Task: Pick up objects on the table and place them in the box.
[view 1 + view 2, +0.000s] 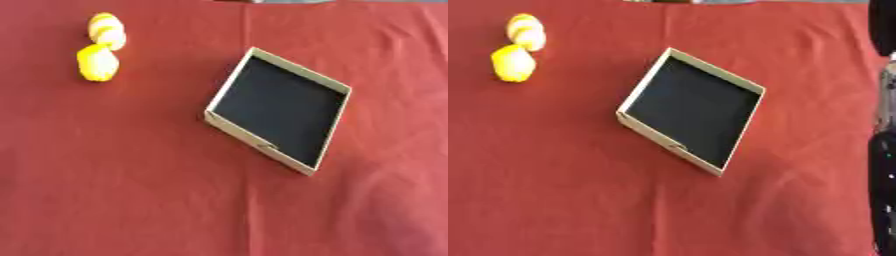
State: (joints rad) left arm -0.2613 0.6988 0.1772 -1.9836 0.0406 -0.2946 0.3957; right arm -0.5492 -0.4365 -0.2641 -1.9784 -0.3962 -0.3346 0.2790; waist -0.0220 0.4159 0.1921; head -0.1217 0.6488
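We see 2 yellow objects at the far left of the red tablecloth [131, 190]: a pale striped one [107, 30] and, just nearer, a brighter yellow one [97, 63], touching or nearly so. The box [229, 127] sits near the middle, well apart from them, turned like a diamond with its long axis running from far left to near right; its dark inside holds nothing. Neither hand shows, so we cannot tell their state; only a dark arm part [883, 150] lines the right edge of the right eye view. We judge the main risk to be that reaching for 1 object nudges its neighbour and it rolls away, or that a drop clips the low wall.
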